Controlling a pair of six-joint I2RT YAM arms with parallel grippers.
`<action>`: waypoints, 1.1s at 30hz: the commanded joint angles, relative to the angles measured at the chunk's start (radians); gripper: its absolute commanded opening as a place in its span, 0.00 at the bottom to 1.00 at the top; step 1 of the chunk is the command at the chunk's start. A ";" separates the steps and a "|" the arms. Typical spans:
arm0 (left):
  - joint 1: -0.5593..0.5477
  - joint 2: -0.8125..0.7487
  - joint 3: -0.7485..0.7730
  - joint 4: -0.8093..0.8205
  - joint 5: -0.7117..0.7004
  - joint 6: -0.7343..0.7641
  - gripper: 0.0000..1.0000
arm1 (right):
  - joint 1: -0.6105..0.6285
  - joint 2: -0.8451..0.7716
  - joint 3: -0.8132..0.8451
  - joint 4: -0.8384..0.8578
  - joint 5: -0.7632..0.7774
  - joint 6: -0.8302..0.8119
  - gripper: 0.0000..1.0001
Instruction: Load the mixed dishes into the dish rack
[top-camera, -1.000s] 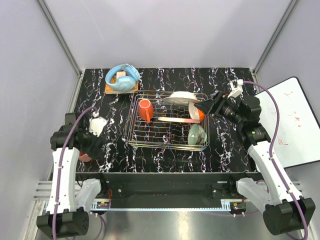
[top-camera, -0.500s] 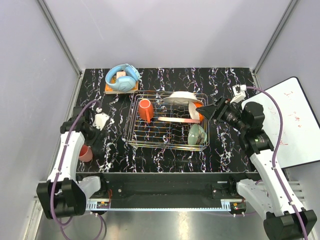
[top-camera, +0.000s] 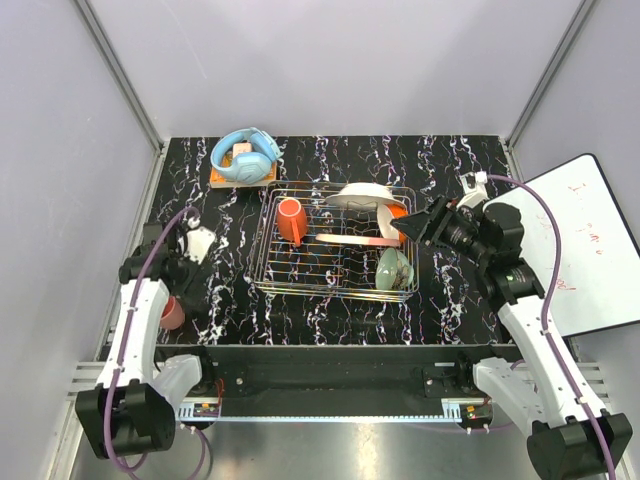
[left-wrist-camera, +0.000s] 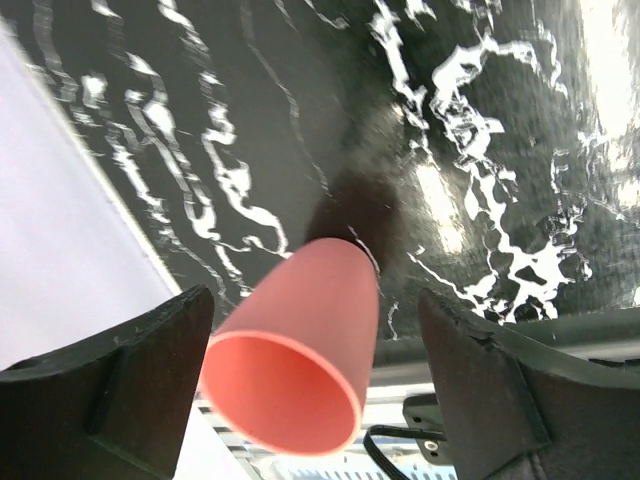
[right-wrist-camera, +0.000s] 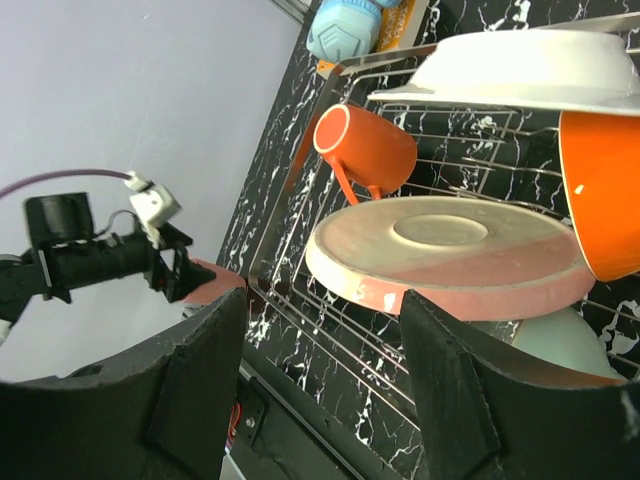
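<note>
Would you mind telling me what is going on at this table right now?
Two robot arms are loading dishes into the wire dish rack. The orange-red mug, pink-and-cream plate and pale green bowl already sit in it. The left gripper, open, is still above the pink cup near the left edge of the table, not yet gripping it. The right gripper hangs open at the rack's right end, holding nothing.

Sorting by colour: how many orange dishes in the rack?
2: an orange mug at the dish rack's left end, an orange vessel at its right; others may be hidden.
</note>
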 joint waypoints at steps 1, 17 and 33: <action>0.006 -0.005 0.131 0.081 -0.014 -0.042 0.89 | -0.006 0.002 -0.020 0.036 0.006 -0.004 0.70; 0.006 -0.140 0.014 -0.129 -0.033 -0.021 0.80 | -0.006 0.028 -0.011 0.030 -0.003 -0.017 0.70; 0.007 -0.014 -0.175 0.088 -0.080 -0.011 0.67 | -0.006 0.010 -0.016 0.005 0.016 -0.027 0.70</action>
